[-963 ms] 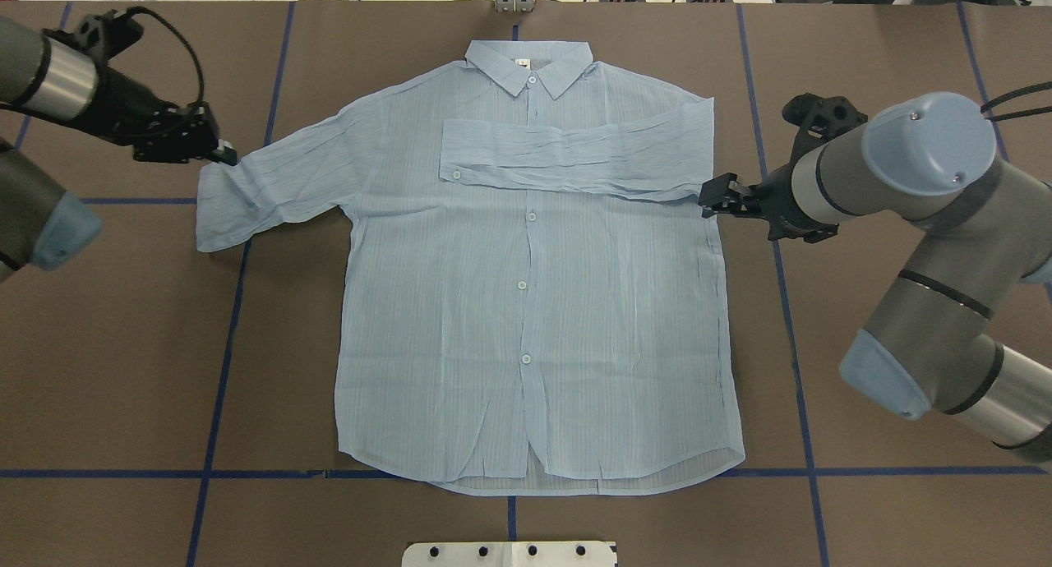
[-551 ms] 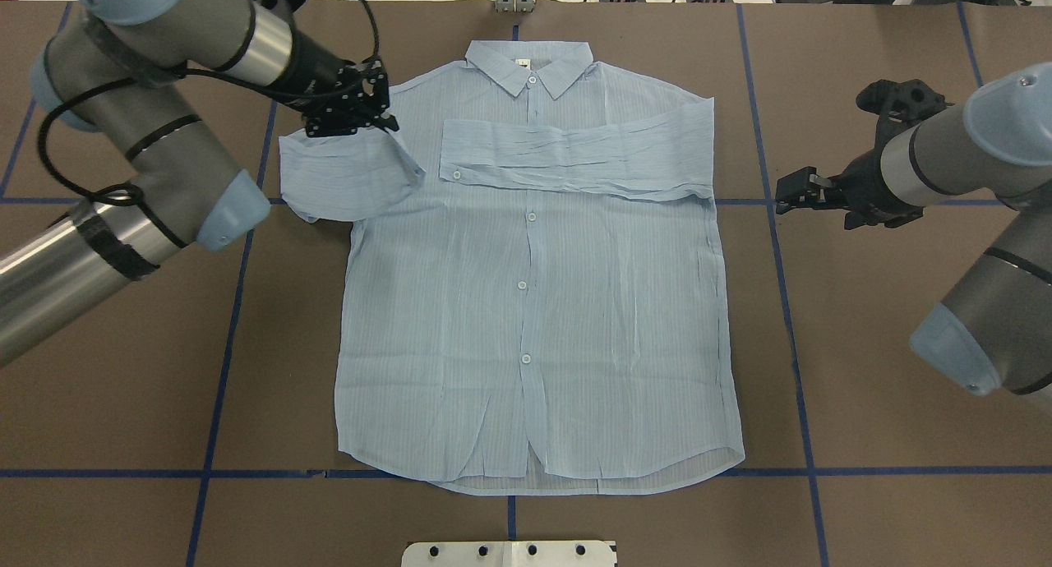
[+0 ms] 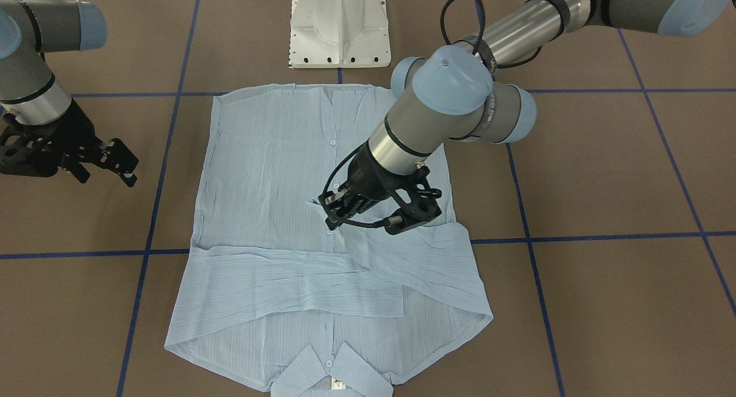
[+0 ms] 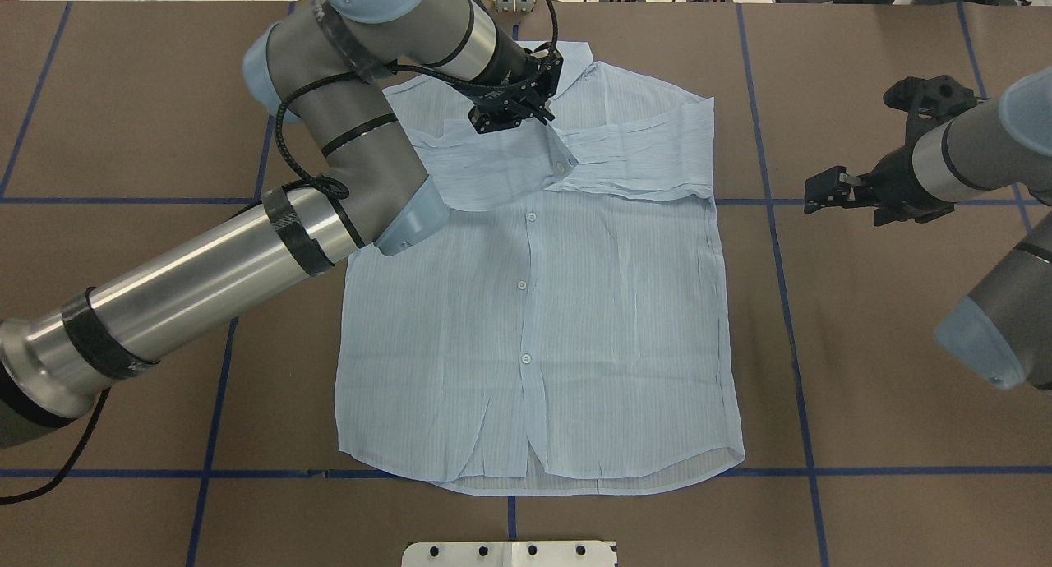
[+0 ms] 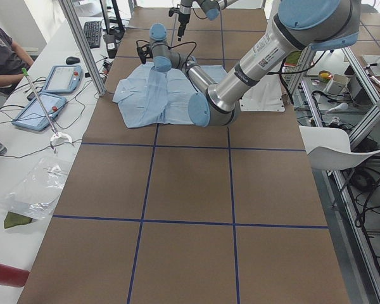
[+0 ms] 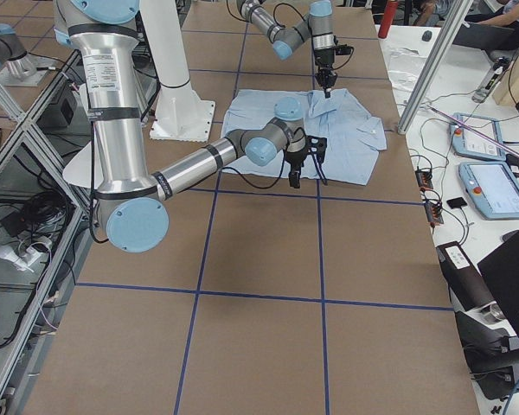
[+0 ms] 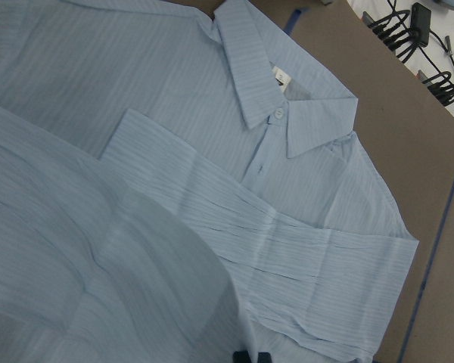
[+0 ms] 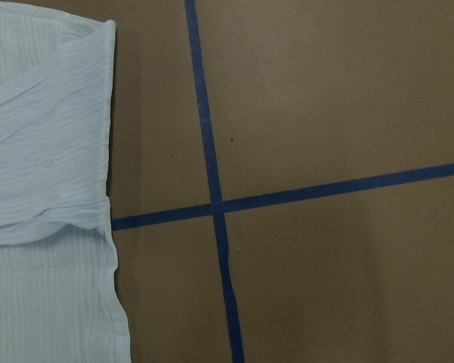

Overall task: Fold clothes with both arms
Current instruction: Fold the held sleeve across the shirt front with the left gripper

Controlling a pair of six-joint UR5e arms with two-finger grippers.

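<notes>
The pale-blue striped shirt (image 4: 534,329) lies flat and buttoned, collar at the far side, and also shows in the front view (image 3: 270,155). One sleeve (image 4: 641,152) lies folded across the chest. My left gripper (image 4: 542,115) is shut on the cuff of the other sleeve (image 4: 501,168) and holds it a little above the chest near the collar; it also shows in the front view (image 3: 329,208). The left arm hides part of the collar (image 4: 579,53). My right gripper (image 4: 822,191) is open and empty over bare table, to the right of the shirt.
The table has a brown cover (image 4: 863,345) marked with blue tape lines (image 4: 789,304). The white pedestal base (image 4: 509,553) stands at the near edge. In the exterior left view, a side table (image 5: 44,101) with tablets and a seated person stands beyond the shirt's collar end.
My left gripper took hold of the outstretched sleeve's cuff and carried it rightwards over the chest. My right gripper drew back to the right, away from the shirt's edge.
</notes>
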